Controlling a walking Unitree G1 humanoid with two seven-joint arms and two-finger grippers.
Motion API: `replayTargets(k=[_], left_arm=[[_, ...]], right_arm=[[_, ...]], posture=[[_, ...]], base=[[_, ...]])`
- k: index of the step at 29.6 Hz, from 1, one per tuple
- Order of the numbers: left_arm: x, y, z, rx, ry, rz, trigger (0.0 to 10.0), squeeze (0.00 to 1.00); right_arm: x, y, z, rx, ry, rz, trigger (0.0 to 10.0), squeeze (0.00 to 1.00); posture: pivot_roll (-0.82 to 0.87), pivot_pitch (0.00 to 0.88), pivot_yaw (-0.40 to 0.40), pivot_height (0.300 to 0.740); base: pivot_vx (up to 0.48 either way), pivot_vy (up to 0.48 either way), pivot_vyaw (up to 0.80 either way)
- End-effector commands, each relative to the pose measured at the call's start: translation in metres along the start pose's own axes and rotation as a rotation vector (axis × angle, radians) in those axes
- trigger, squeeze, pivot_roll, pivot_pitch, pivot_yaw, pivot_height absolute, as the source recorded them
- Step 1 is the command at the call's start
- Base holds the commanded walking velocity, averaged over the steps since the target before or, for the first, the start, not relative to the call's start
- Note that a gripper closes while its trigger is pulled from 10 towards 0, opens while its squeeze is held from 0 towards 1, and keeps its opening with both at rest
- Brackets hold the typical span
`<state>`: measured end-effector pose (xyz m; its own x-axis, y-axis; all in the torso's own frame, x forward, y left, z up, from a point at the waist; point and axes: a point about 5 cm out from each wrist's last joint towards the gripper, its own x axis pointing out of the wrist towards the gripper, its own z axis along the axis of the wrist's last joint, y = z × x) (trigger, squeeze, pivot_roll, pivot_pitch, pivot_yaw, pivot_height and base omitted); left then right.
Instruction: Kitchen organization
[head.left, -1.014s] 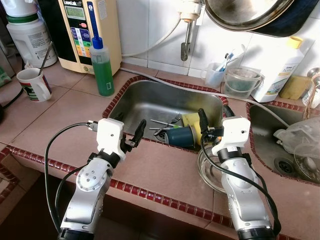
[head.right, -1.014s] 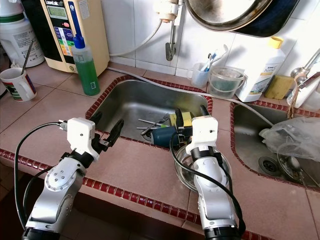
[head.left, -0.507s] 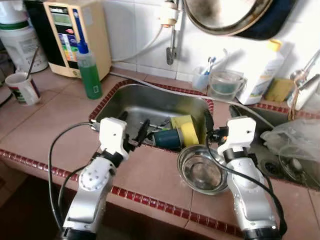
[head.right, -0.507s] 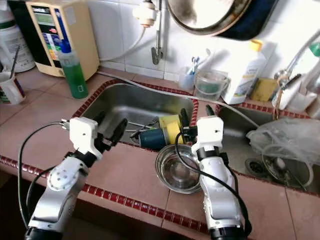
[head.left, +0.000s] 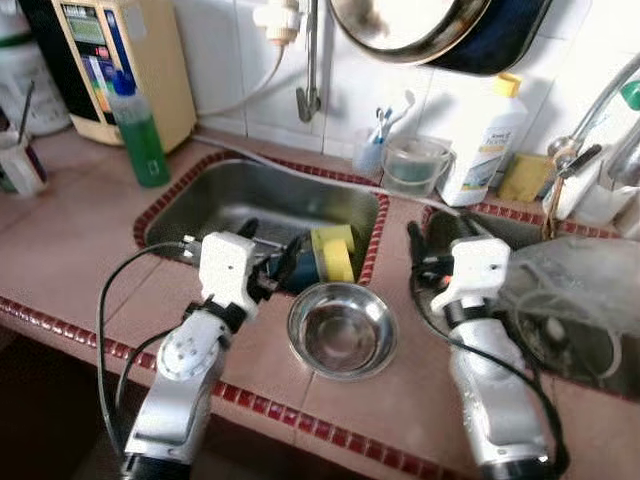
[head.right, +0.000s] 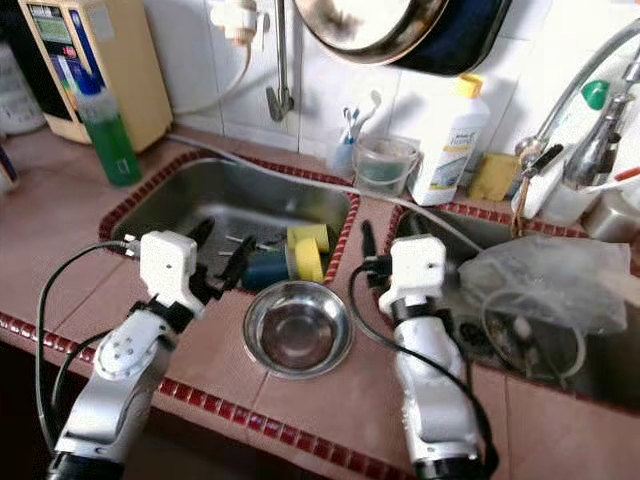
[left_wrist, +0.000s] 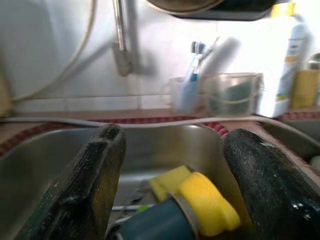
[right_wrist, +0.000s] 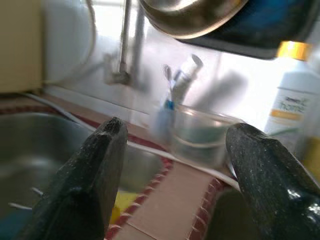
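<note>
Approach step, nothing held. Left end effector (head.left: 268, 262) spread wide, the blue cup (head.left: 298, 274) lying in the sink (head.left: 200, 195) just ahead. Right end effector (head.left: 437, 240) wide too, steel bowl (head.left: 340, 328) beside it on the surface (head.left: 80, 265). Next, likely closing on the cup.

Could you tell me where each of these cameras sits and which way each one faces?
Left eye view: on the head, looking down at the steel bowl on the counter; both silver arms show.
Right eye view: the head's other eye, same scene; left gripper and right gripper both open.
Left wrist view: looks along its black fingers into the sink at a yellow sponge.
Right wrist view: looks between its fingers toward the wall.
Shared: both wrist views catch the toothbrush cup.
</note>
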<state>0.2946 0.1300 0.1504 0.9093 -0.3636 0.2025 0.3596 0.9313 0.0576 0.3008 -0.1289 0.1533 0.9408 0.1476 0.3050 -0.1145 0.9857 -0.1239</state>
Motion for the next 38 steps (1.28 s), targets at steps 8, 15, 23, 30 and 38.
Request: replayTargets(k=[8,15,23,30,38], left_arm=[[0.001,-0.004,-0.002,0.004,0.059,-0.031,10.0,0.0],[-0.003,-0.001,-0.002,0.001,0.128,-0.046,10.0,0.0],[-0.011,0.005,-0.001,-0.027,0.204,-0.083,10.0,0.0],[-0.017,0.009,0.001,0.02,0.207,-0.092,10.0,0.0],[-0.027,0.014,-0.002,0.038,0.246,-0.096,10.0,0.0]], right_arm=[[-0.003,-0.008,0.002,-0.01,0.001,-0.012,10.0,0.0],[-0.011,0.002,0.002,0.037,0.012,0.05,10.0,0.0],[-0.027,0.016,0.002,0.099,0.044,0.138,10.0,0.0],[-0.043,0.02,0.011,0.125,0.044,0.214,10.0,0.0],[-0.075,0.026,0.024,0.208,0.108,0.358,10.0,0.0]], posture=[[-0.03,0.054,0.001,0.74],[-0.02,0.068,0.007,0.74],[-0.02,0.089,0.011,0.74],[-0.03,0.109,0.014,0.74],[-0.04,0.172,0.013,0.74]], base=[[0.0,0.0,0.0],[0.0,0.0,0.0],[0.0,0.0,0.0],[0.0,0.0,0.0],[0.0,0.0,0.0]])
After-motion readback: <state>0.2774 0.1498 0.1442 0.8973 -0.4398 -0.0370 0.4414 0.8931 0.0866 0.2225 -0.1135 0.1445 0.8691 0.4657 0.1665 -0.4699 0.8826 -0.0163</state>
